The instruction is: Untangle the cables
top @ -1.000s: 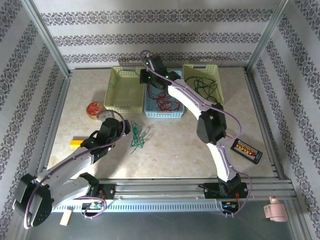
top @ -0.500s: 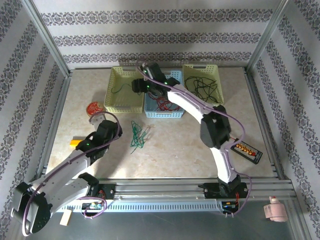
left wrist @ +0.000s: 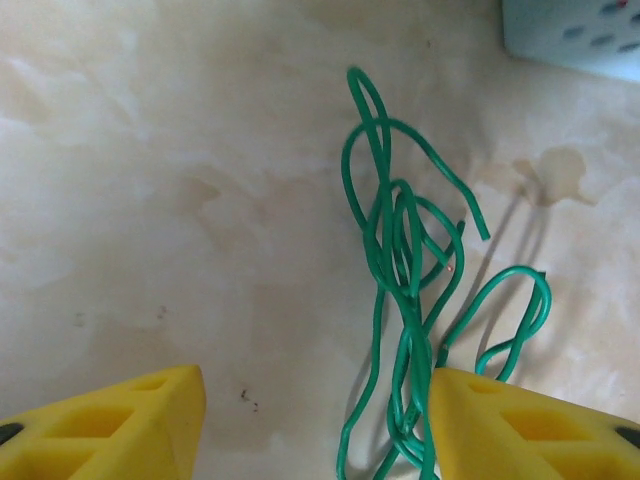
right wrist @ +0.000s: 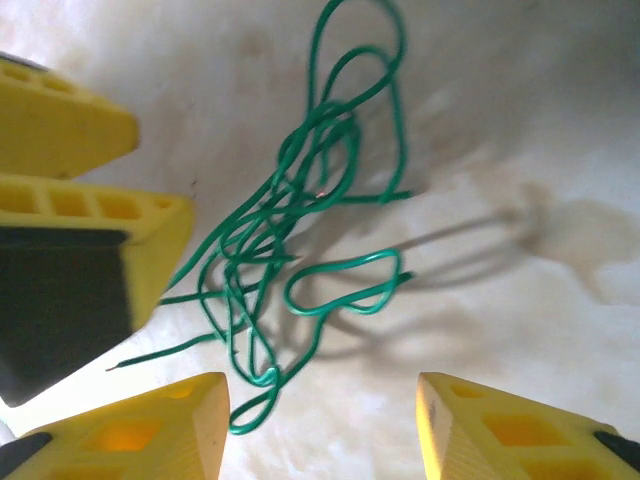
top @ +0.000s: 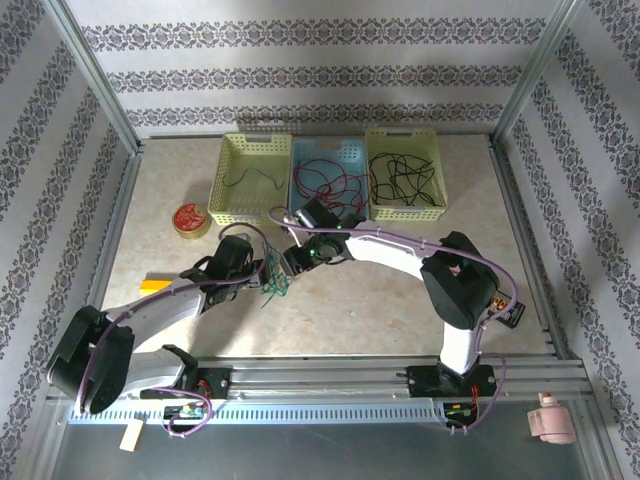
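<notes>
A tangle of green cables (top: 275, 288) lies on the table in front of the baskets. My left gripper (top: 260, 270) comes at it from the left and my right gripper (top: 292, 262) from the right. In the left wrist view the green cables (left wrist: 405, 280) run down between the open left gripper (left wrist: 315, 430) and touch its right finger (left wrist: 520, 430). In the right wrist view the green cables (right wrist: 290, 230) lie just ahead of the open right gripper (right wrist: 320, 430), one loop beside its left finger (right wrist: 150, 430). Red cables (top: 325, 178) and black cables (top: 405, 178) lie in baskets.
Three baskets stand at the back: a yellow-green basket (top: 228, 185) holding one green wire, a blue basket (top: 300, 160) and another yellow-green basket (top: 435, 165). A round red-and-yellow disc (top: 188, 218) and a yellow block (top: 152, 285) lie at the left. The left gripper's yellow fingers (right wrist: 100, 225) show beside the tangle.
The right arm swung back from the blue basket down to the green tangle. The left gripper moved right up to the tangle. Both baskets' contents now show.
</notes>
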Available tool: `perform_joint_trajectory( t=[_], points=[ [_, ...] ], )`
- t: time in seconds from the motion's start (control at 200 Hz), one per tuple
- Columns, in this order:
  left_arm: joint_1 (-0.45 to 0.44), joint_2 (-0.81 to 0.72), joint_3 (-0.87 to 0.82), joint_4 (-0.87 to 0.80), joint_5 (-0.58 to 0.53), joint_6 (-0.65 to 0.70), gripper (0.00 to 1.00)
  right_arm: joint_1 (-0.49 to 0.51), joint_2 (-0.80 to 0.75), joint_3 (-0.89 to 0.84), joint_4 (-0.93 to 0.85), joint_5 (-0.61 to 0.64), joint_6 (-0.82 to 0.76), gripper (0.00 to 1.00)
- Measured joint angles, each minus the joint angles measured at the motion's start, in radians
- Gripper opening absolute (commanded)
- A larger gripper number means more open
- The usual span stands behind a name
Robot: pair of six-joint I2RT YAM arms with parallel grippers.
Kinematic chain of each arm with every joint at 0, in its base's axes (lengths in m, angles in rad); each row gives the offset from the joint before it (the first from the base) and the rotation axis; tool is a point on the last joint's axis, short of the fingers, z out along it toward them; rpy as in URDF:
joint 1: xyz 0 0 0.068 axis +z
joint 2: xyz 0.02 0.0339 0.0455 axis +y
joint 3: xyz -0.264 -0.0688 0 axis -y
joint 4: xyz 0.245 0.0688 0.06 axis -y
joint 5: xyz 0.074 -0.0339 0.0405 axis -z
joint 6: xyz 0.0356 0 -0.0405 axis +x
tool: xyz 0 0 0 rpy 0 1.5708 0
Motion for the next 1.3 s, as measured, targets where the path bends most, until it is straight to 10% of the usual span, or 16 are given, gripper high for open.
perform_joint_trajectory(
  t=[0.83,1.02,1.3],
  points=[
    [0.000,0.108,0.040,0.053,0.028,0.023,0.44,0.013,0.197,0.114,-0.053,-0.075,-0.042,0.37],
    [0.000,0.128,0.048,0.066,0.032,0.023,0.38,0.021,0.197,0.103,-0.051,-0.064,-0.056,0.07],
    [0.003,0.175,0.056,0.074,-0.006,0.023,0.05,-0.015,0.105,-0.036,0.003,-0.023,-0.035,0.00]
  ],
)
